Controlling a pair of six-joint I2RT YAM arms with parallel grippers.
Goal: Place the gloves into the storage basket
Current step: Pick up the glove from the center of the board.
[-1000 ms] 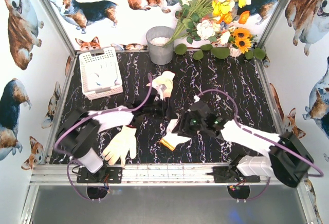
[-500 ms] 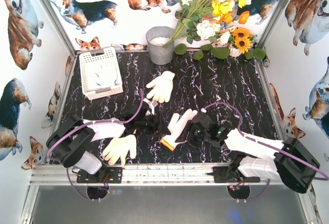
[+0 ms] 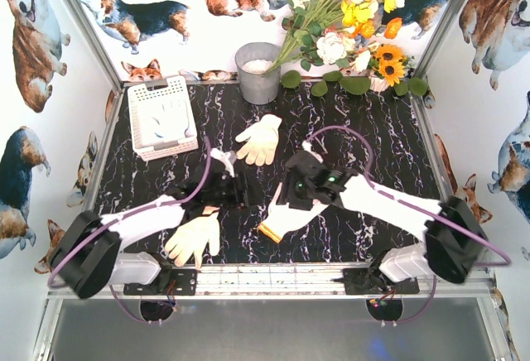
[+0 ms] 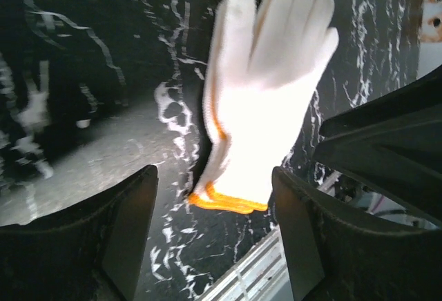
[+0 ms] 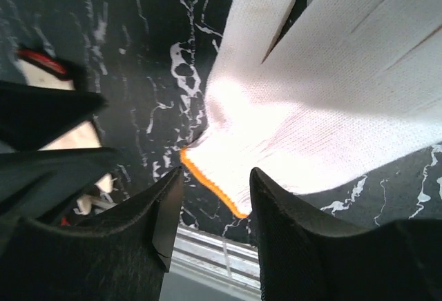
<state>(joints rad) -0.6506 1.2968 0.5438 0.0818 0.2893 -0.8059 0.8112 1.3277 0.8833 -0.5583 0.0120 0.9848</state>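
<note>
**A:** Both my arms are aimed at one glove, the orange-cuffed one lying by the middle of the desk's near edge. If both close in, they could knock together.

**B:** Fingers?

**A:** The left fingers are part open, with the glove showing between them. The right fingers are apart too, over the cuff. I think they aren't touching it, but that view is too close to be sure.

**B:** Other risks?

**A:** A pinch on the cuff alone could slip on the way to the basket in the far-left corner.

**B:** Why keep the top view?

**A:** Only it shows the basket, a cream glove mid-desk and most of a yellowish glove by the near edge, left. Only the wrist views show the finger gaps.
</note>
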